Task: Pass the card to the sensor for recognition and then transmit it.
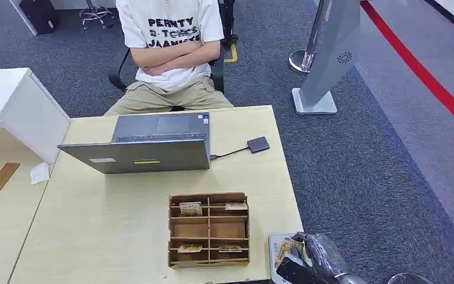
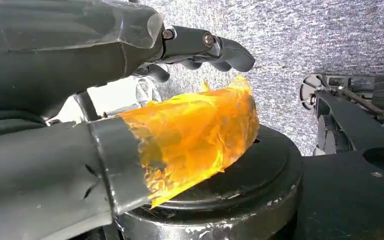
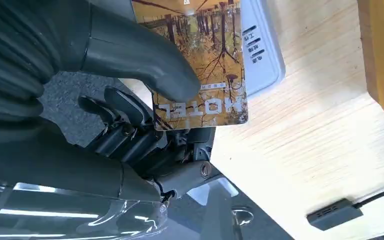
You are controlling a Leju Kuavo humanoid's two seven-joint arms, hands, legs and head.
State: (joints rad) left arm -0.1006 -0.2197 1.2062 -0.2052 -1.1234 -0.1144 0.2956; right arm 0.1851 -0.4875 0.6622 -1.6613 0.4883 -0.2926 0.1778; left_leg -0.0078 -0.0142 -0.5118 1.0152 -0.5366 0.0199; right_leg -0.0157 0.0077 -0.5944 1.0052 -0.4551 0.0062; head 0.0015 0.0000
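My right hand (image 1: 314,258) is at the table's near right corner and pinches a gold-brown hotel card (image 1: 290,249). In the right wrist view the thumb (image 3: 145,62) presses on the card (image 3: 205,65), with the darker fingers under it. The card hangs flat just over the white-grey card sensor (image 3: 264,50), which lies on the table edge (image 1: 274,244); I cannot tell whether they touch. My left hand (image 2: 145,90) hangs over the carpet and holds nothing; its orange-taped thumb stands apart from the fingers (image 2: 220,50).
A wooden card rack (image 1: 208,229) with a few cards stands left of the sensor. Behind it are an open laptop (image 1: 148,145) and a small dark device (image 1: 258,144) on a cable. A seated person (image 1: 171,53) with crossed arms faces the table's far edge.
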